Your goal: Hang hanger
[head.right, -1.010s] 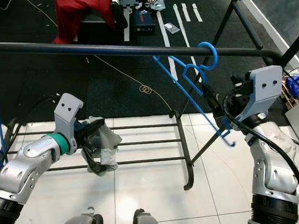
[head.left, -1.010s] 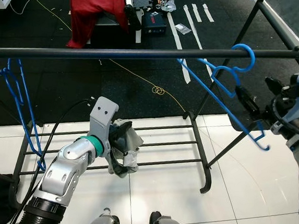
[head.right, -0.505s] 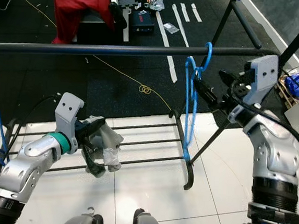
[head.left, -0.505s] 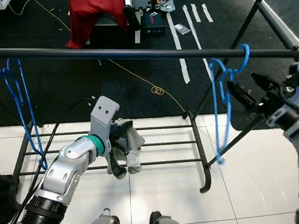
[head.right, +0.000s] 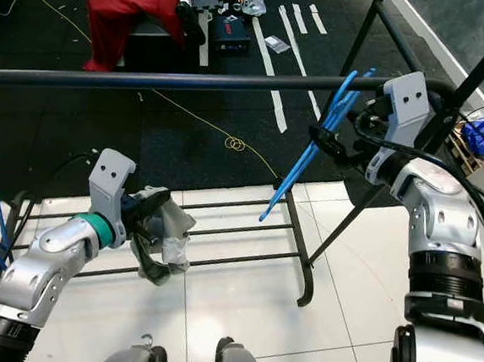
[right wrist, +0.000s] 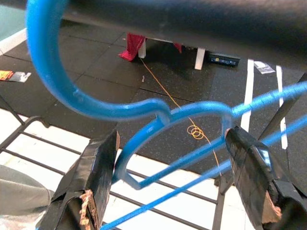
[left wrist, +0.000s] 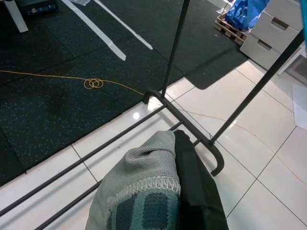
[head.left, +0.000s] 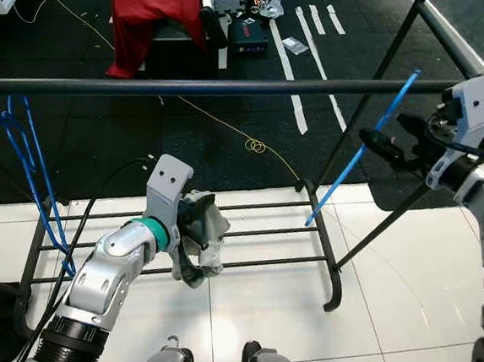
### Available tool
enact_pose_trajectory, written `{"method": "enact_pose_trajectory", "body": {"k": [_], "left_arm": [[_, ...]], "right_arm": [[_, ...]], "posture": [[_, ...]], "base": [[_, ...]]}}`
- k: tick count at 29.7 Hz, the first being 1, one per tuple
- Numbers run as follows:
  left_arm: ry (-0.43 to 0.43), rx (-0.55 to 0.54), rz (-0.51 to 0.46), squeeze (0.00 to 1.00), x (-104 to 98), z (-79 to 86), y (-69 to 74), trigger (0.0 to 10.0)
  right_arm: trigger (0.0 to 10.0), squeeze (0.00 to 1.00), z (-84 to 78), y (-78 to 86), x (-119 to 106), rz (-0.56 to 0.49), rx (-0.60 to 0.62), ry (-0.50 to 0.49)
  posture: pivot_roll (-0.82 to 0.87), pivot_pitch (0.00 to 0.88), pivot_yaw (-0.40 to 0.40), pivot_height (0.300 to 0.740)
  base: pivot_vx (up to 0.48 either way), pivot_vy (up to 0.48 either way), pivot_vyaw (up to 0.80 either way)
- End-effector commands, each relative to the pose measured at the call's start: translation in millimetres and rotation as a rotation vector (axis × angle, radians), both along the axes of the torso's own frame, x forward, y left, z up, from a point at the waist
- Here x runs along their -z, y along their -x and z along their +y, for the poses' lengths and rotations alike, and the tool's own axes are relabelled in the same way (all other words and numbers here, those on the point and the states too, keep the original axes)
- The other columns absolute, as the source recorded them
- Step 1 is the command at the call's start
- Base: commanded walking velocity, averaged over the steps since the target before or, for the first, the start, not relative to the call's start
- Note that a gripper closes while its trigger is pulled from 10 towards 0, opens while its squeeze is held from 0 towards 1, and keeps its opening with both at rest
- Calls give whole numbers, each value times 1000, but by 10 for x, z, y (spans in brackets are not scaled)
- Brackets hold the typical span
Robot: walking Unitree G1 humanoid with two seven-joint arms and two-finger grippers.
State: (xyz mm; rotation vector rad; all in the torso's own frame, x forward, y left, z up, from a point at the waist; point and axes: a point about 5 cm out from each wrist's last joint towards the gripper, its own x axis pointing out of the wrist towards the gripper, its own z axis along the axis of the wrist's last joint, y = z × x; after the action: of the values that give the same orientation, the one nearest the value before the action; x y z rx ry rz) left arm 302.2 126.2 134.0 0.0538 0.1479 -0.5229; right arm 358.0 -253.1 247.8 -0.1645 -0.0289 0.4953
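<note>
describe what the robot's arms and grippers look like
Both arms are silver metal with ribbed black collars near the base. The left arm has a teal ring at the wrist, a grey camera bracket with two small holes, and a black cable looping along it. The right arm carries a similar grey bracket and black cables. The right gripper has black fingers, worn and frayed at the tips.

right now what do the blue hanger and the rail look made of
Blue hanger: probably plastic, since it is smooth and evenly blue with a slight sheen and rounded moulded edges. Rail: likely painted or coated metal, a matte black round tube with a faint highlight along its top.
</note>
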Motion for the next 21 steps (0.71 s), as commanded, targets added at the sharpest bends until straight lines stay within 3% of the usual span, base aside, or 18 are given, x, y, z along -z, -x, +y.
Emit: {"method": "enact_pose_trajectory", "body": {"k": [1,12,21], "left_arm": [[-13,-1,14,0,47,14,13,10000],[-13,3,12,0,41,15,25,10000],[-11,-2,11,0,40,7,35,10000]], "right_arm": [[10000,0,-23,-10,5,7,4,21],[10000,0,-6,33,30,24,-24,44],[10000,0,12,182,103,-20,16,21]], "posture": [[-68,125,59,740],[-70,119,62,740],[-62,117,61,740]], "base": [[0,0,0],[0,0,0],[0,0,0]]}}
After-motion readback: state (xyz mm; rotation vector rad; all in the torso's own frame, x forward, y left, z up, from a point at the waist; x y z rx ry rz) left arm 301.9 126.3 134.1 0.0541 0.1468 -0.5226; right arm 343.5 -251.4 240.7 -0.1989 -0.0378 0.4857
